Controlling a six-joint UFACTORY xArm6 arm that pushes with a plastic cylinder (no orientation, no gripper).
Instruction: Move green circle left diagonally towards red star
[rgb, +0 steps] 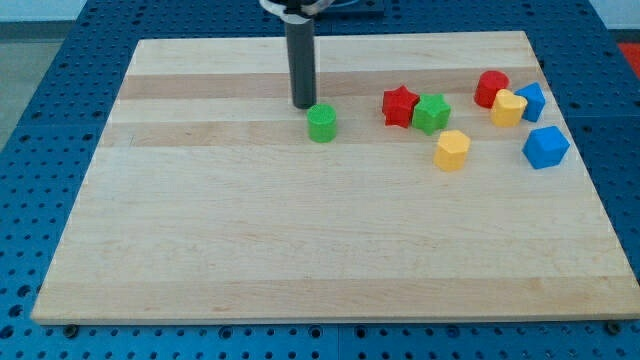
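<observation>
The green circle (322, 123) sits on the upper middle of the board (300, 260), standing alone. My tip (303, 104) is just beside it at about eleven o'clock, close enough that I cannot tell whether they touch. The rod has no jaws and has hold of nothing.

The red star (400, 106) lies at about three o'clock from the circle, well apart from it, and touches a green star (432, 113) on its far side. At about five o'clock from that pair sits a yellow block (452, 150). Toward the view's right edge cluster a red circle (490, 88), a second yellow block (509, 107) against it, and a blue block (531, 101) touching that one. Another blue block (545, 147) sits at six o'clock from them, apart.

The board is pale wood in lengthwise strips, bare over its lower half. It rests on a blue table (60, 80) dotted with rows of holes.
</observation>
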